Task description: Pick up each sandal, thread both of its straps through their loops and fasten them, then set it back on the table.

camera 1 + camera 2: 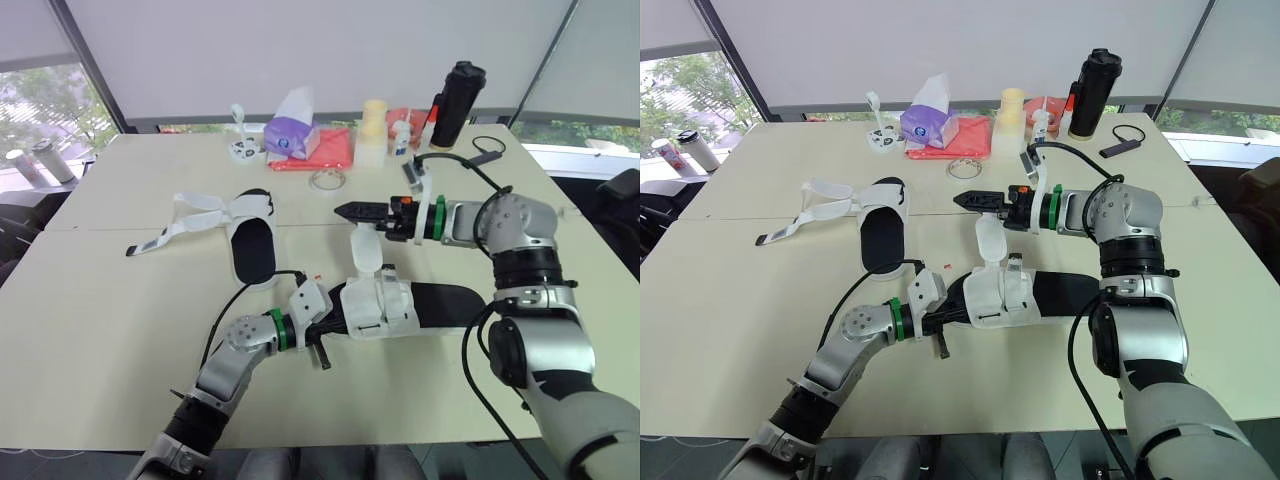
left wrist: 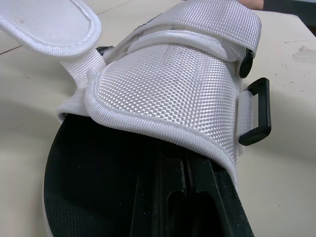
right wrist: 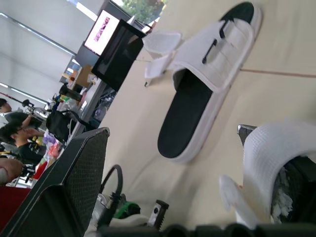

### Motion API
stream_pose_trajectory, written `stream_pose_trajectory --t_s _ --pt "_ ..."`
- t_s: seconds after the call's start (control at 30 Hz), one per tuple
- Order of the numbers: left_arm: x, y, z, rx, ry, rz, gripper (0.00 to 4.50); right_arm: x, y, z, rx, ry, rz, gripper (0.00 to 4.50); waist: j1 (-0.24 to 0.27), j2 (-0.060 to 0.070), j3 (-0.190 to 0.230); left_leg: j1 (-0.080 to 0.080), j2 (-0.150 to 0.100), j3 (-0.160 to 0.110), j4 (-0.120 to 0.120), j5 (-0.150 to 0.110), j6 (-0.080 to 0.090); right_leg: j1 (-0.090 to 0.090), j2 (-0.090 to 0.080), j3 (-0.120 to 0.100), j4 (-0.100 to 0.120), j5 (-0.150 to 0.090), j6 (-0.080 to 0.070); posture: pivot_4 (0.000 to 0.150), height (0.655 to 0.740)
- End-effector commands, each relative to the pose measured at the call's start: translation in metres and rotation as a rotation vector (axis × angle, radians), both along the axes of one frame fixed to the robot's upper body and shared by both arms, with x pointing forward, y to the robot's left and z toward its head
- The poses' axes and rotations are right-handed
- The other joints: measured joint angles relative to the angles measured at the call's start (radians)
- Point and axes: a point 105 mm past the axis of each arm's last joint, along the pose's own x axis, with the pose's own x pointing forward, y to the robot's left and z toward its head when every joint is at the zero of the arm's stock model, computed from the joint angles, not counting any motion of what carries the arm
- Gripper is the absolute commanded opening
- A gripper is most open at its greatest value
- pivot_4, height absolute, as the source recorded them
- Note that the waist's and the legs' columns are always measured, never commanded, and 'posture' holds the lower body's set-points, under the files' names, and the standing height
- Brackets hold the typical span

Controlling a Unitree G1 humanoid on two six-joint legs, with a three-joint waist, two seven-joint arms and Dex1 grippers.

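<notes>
- Step in hand: the near sandal (image 1: 385, 305), the first of the two. One strap (image 1: 365, 252) stands up loose from its white upper and is not yet threaded.
- The near sandal lies sole-down on the table (image 1: 120, 330), mid-front. The left gripper (image 1: 325, 325) reaches into its open end under the upper. It is shut and merely pushed in, not clamped on the sole.
- The right gripper (image 1: 345, 211) is at the strap with its jaws apart. In the wrist view the strap lies against one finger and nothing is pinched.
- The black loop (image 2: 256, 111) sits free at the side of the upper, close to the table.
- Next move, as a judgement: close on the strap, carry it across and feed it through the loop. The left arm must steady the sandal, and probably raise it so the loop clears the table.
- The far sandal (image 1: 252, 245) lies well apart to the left with its straps splayed open, not yet done.
- Room: there is bare table between the sandals and to the front left. The tissue box (image 1: 290, 135), red cloth (image 1: 335, 150) and bottle (image 1: 455, 105) stand along the far side, away from the strap's path. The front edge is near the left arm, so the sandal should be kept inboard.
</notes>
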Motion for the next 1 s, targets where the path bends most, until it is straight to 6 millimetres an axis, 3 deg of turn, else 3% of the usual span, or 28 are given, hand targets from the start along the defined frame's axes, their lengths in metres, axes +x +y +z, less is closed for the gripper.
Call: stream_pose_trajectory --t_s 0.03,0.5,0.6,0.77,0.83,1.0 --pt "-0.004 -0.002 -0.016 0.037 0.05 -0.006 0.0 0.0 0.0 0.028 0.042 -0.081 0.007 4.45 0.0 0.0 0.0 0.0 0.0 0.0 0.0 0.0 0.0 0.0 0.0 0.0 0.0 0.0 0.0 0.15 0.74" --pt "-0.005 -0.003 -0.016 0.035 0.051 -0.01 0.0 0.0 0.002 0.036 0.043 -0.114 0.017 4.45 0.0 0.0 0.0 0.0 0.0 0.0 0.0 0.0 0.0 0.0 0.0 0.0 0.0 0.0 0.0 0.15 0.74" --pt "-0.005 -0.003 -0.016 0.036 0.05 -0.012 0.0 0.0 0.001 0.037 0.042 -0.118 0.016 3.59 0.0 0.0 0.0 0.0 0.0 0.0 0.0 0.0 0.0 0.0 0.0 0.0 0.0 0.0 0.0 0.15 0.74" --pt "-0.005 -0.003 -0.016 0.036 0.049 -0.013 0.0 0.0 0.001 0.037 0.04 -0.121 0.011 0.85 0.0 0.0 0.0 0.0 0.0 0.0 0.0 0.0 0.0 0.0 0.0 0.0 0.0 0.0 0.0 0.15 0.74" --pt "-0.004 -0.003 -0.016 0.036 0.049 -0.013 0.0 0.0 0.001 0.037 0.04 -0.123 0.014 0.03 0.0 0.0 0.0 0.0 0.0 0.0 0.0 0.0 0.0 0.0 0.0 0.0 0.0 0.0 0.0 0.15 0.74" --pt "-0.005 -0.003 -0.016 0.037 0.051 -0.013 0.0 -0.014 0.0 0.043 0.028 -0.21 0.052 0.03 0.001 0.0 0.0 0.0 0.0 0.0 0.0 0.0 0.0 0.0 0.0 0.0 0.0 0.0 0.0 0.15 0.74"
